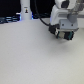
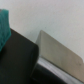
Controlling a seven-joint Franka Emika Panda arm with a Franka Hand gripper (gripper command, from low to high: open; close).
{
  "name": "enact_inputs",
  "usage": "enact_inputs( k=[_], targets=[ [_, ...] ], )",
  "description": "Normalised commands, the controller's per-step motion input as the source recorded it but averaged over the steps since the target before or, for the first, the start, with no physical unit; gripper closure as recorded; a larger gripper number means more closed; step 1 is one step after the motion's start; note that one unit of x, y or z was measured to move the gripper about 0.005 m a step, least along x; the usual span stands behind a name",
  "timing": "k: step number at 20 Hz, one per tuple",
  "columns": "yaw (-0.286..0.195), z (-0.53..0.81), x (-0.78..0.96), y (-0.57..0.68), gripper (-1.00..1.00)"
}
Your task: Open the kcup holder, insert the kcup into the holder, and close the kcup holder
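One arm is in view, over a pale table [image 1: 30,55]. Nearest the exterior camera the table is bare. Further back, at roughly two o'clock, the gripper [image 1: 65,36] hangs just above the surface, its green-padded fingers around a dark block. In the wrist view a green finger pad appears beside a dark body and a pale flap, too blurred to identify. Farthest, at eleven o'clock, stands a white post [image 1: 25,10] against a dark strip. The kcup holder cannot be identified with certainty. Risk: a shallow pinch may let the pod tilt or slip, so it could miss its slot.
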Motion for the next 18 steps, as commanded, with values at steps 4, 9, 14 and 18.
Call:
enact_inputs(
  k=[4, 9, 14, 18],
  targets=[
    [0.04, 0.05, -0.64, 0.65, -1.0],
    [0.016, 0.01, -0.82, 0.62, -1.0],
    [0.001, 0.01, -0.99, 0.54, -1.0],
    [-0.002, 0.01, -1.0, 0.52, -1.0]
  ],
)
